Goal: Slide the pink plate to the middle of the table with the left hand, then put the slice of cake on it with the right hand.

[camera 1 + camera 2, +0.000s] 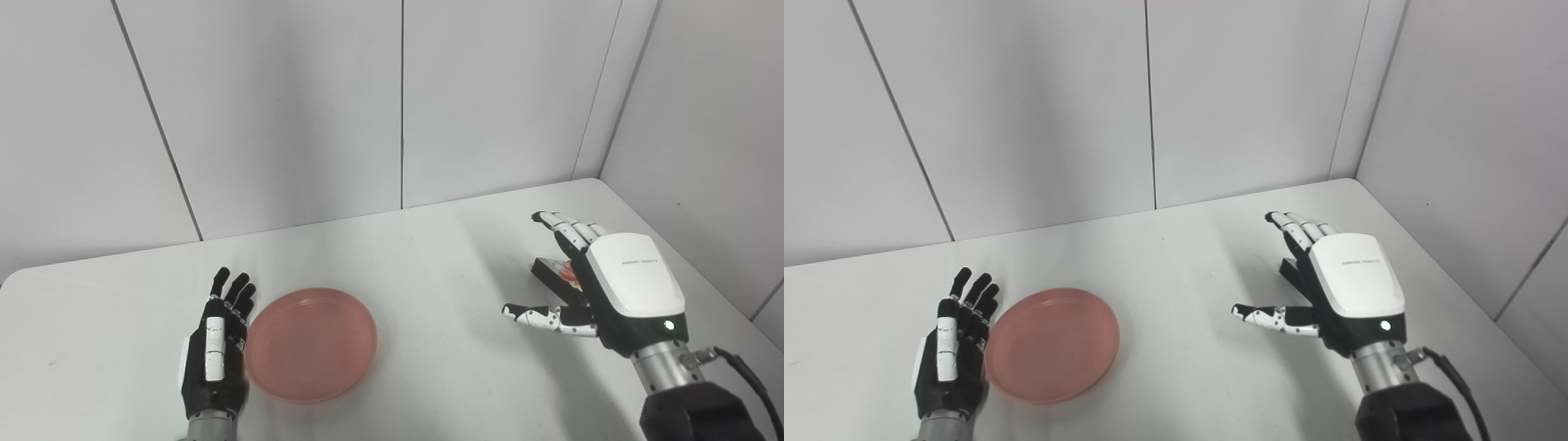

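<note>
Left eye view: one pink plate (311,345), one cake slice (558,275), both hands' fingers (231,293) spread.

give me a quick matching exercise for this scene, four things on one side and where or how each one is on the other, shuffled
Things:
1. pink plate
2. slice of cake
3. left hand
4. right hand

Places or states:
A. open, edge-on beside the plate's left rim
B. lying empty on the table, left of the middle
C. open, raised over the right side of the table, thumb spread apart from the fingers
D. on the table, partly hidden behind the right hand

Pairs: 1-B, 2-D, 3-A, 4-C
</note>
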`<state>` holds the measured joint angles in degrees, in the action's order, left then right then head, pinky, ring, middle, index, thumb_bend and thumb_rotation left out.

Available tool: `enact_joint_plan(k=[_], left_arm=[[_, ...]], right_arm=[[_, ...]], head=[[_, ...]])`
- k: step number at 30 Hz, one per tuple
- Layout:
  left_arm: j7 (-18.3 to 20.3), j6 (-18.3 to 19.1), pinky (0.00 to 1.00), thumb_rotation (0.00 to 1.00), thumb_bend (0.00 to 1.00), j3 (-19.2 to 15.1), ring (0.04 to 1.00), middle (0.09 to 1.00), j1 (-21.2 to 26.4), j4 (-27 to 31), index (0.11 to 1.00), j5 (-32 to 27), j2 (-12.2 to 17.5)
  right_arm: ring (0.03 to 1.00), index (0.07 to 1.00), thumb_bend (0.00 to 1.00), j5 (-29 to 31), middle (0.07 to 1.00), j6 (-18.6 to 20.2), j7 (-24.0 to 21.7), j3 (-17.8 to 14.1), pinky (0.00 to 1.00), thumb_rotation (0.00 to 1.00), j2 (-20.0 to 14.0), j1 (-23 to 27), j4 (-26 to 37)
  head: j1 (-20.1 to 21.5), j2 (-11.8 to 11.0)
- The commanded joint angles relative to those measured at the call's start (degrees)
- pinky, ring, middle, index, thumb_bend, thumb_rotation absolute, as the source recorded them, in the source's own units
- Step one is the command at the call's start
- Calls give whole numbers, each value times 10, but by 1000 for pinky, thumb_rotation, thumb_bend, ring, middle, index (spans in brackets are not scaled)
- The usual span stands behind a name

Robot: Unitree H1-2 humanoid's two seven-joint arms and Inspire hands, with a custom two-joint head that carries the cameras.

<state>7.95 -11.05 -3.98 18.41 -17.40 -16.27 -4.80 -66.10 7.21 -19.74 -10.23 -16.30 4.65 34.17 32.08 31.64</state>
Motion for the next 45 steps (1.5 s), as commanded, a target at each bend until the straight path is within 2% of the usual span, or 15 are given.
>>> enact_joint_plan(k=[1,12,20,31,36,41,45], left_arm=[[9,-13,969,785,902,5,902,895,-43,-48,922,4,-6],[9,-9,956,779,904,7,898,898,-46,-43,926,4,-5],[10,-12,949,788,896,8,893,904,-46,-44,933,8,-4],[8,-9,940,770,909,8,879,892,-53,-38,919,10,-9],[7,-5,914,769,905,7,885,895,-58,-33,921,8,-10],[8,-7,905,775,895,7,875,901,-61,-33,927,9,-9],[6,-6,887,766,905,6,868,895,-63,-31,918,8,-10]], right_arm=[[762,821,864,-2,809,6,17,-12,616,703,-25,22,-14],[761,826,849,-8,805,19,45,-8,681,698,-77,57,-124],[716,804,852,-4,777,28,80,1,618,698,-101,89,-202],[713,802,855,9,768,50,99,37,625,680,-124,121,-297],[682,794,862,20,753,45,127,55,585,690,-136,131,-340],[690,787,855,25,754,48,149,73,592,695,-146,141,-374],[701,787,841,32,761,53,158,84,613,654,-151,148,-398]], head=[[-1,0],[-8,1],[-10,0],[-19,3],[-22,5],[-25,6],[-27,7]])
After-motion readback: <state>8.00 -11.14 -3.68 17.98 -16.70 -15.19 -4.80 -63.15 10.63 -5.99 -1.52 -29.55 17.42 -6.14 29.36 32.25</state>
